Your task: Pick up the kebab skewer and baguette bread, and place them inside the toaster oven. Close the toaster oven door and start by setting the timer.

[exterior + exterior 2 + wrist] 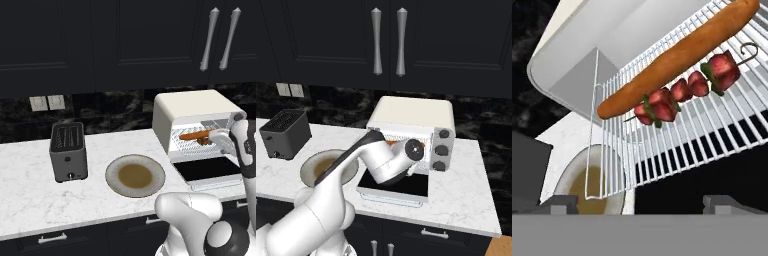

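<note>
one toaster oven (186, 107), cream-white, stood on a white marble counter (30, 195), and its one door (209, 171) lay folded down flat in front of it, dark glass facing up. inside, on the one wire rack (662, 150) i could make out, lay one baguette (677, 57) and one kebab skewer (684, 90), side by side and touching along part of their length. in the left base view the baguette ran across the oven's mouth, its long axis left to right, one tapered end toward the oven's left wall. the skewer lay parallel to it on the side nearer the door, its hooked metal end pointing the same way as the baguette's far tip; i counted about four red chunks with green bits between them.

the robot's one gripper (640, 202) hovered just outside the oven opening above the open door, its two dark fingertips (559, 203) spread wide apart with nothing between them, close to the food.

left of the oven sat one round plate (111, 172) with a brown centre, and further left one grey two-slot toaster (68, 150). three dark knobs (443, 149) ran down the oven's right side. two silver cabinet handles (388, 41) hung on the dark cabinets above.
</note>
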